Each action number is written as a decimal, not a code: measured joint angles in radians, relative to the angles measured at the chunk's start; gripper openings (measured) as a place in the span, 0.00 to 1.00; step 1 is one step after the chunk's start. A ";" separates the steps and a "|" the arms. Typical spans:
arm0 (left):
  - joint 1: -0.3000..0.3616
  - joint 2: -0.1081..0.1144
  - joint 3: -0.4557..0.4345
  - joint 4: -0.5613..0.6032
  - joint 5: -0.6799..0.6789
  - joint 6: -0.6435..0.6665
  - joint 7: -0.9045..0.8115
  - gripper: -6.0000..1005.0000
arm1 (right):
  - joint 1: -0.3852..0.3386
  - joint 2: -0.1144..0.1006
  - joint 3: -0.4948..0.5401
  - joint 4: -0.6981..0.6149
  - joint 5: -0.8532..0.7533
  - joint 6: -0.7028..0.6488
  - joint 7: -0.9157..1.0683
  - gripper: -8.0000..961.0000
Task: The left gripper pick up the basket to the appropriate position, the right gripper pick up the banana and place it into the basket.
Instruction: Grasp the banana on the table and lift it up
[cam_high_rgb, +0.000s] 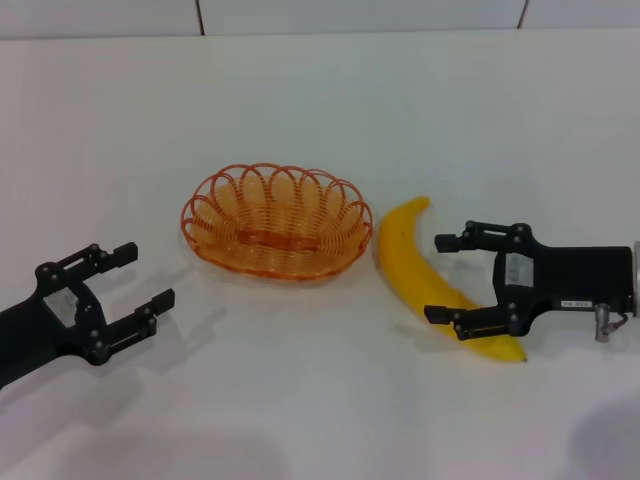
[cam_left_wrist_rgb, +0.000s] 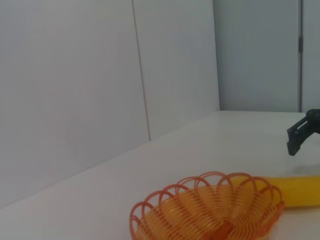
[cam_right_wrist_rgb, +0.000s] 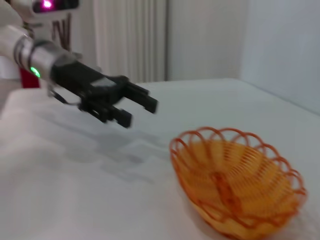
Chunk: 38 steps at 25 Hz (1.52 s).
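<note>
The orange wire basket (cam_high_rgb: 272, 258) stands empty on the white table, in the middle of the head view. The yellow banana (cam_high_rgb: 412, 262) lies just right of it, curved, not touching it. My left gripper (cam_high_rgb: 148, 275) is open and empty, left of and nearer than the basket. My right gripper (cam_high_rgb: 436, 278) is open, its two fingers on either side of the banana's near half; the near finger crosses over the banana. The left wrist view shows the basket (cam_left_wrist_rgb: 210, 205), the banana (cam_left_wrist_rgb: 300, 192) and a right fingertip (cam_left_wrist_rgb: 299, 136). The right wrist view shows the basket (cam_right_wrist_rgb: 250, 200) and the left gripper (cam_right_wrist_rgb: 141, 113).
The white table (cam_high_rgb: 320, 100) reaches back to a pale wall with panel seams (cam_high_rgb: 200, 15). A white curtain (cam_right_wrist_rgb: 131, 40) and the robot's body with lit lamps (cam_right_wrist_rgb: 35, 70) show in the right wrist view.
</note>
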 joint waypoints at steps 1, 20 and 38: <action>0.000 0.000 0.000 0.000 0.000 0.000 0.002 0.70 | 0.005 0.000 -0.006 -0.004 -0.002 -0.014 0.025 0.93; -0.018 0.000 -0.002 -0.001 -0.011 0.009 0.012 0.70 | 0.047 0.003 -0.171 -0.077 -0.001 0.101 0.306 0.93; -0.018 -0.001 -0.003 -0.001 -0.014 0.010 0.012 0.70 | 0.047 0.004 -0.195 -0.068 0.004 0.165 0.336 0.93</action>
